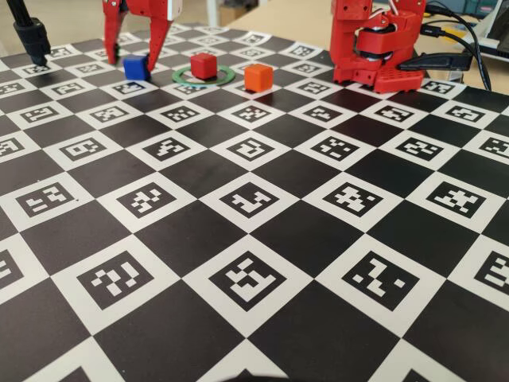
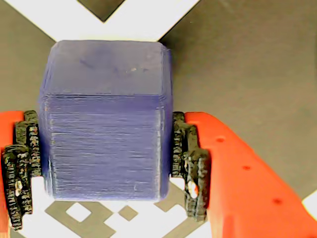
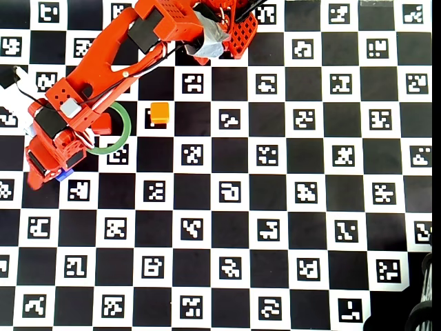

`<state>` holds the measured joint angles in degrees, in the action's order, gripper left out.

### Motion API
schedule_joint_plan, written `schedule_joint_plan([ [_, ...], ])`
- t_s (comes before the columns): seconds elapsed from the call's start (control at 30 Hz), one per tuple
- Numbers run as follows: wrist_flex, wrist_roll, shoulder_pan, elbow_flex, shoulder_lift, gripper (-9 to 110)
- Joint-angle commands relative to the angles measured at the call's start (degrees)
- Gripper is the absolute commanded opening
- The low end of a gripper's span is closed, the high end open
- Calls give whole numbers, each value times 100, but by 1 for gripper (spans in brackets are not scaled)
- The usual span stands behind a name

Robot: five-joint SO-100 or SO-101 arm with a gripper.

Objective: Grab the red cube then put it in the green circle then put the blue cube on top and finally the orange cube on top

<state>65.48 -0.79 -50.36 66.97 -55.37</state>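
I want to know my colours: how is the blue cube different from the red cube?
The blue cube is deep blue; the red cube is bright red. The blue cube sits between the gripper fingers; nothing touches the red cube. The red cube is inside the green circle; the blue cube is outside it. Both look the same size.

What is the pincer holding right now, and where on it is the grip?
The pincer brackets the blue cube, one ribbed pad against each of two opposite side faces, low on the cube. The cube seems to sit on the checkered board, not lifted.

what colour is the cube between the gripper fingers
Deep blue cube, clearest in the wrist view.
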Motion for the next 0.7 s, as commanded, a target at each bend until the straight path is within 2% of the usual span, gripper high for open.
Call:
schedule_joint_plan([
  [0.0,-79,18,26,-53,-167,4],
  [0.67,193,18,-26,9,-756,4],
])
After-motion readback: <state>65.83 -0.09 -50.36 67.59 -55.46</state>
